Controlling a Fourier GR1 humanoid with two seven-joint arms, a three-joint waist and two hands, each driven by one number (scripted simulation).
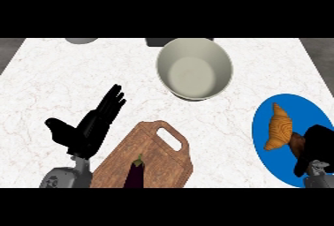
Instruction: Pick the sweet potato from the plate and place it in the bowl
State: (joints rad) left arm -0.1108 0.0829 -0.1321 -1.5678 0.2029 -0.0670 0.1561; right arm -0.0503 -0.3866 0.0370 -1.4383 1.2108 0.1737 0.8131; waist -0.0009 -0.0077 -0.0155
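The blue plate (pixel 271 145) lies at the counter's right edge. On it rests an orange-brown croissant (pixel 280 128), and right beside that a dark reddish-brown sweet potato (pixel 297 142), mostly hidden. My right hand (pixel 318 143) is down on the plate with its fingers and thumb curled round the sweet potato's right end. The large pale bowl (pixel 194 68) stands at the back centre, well to the left of the plate and with nothing in it. At the left, my left hand (pixel 88 128) rests open, fingers pointing up.
A wooden cutting board (pixel 153 154) with a handle hole lies front centre, a dark purple eggplant (pixel 135 174) on its near end. At the back edge sit a grey round object (pixel 81 40) and a dark object (pixel 158 42).
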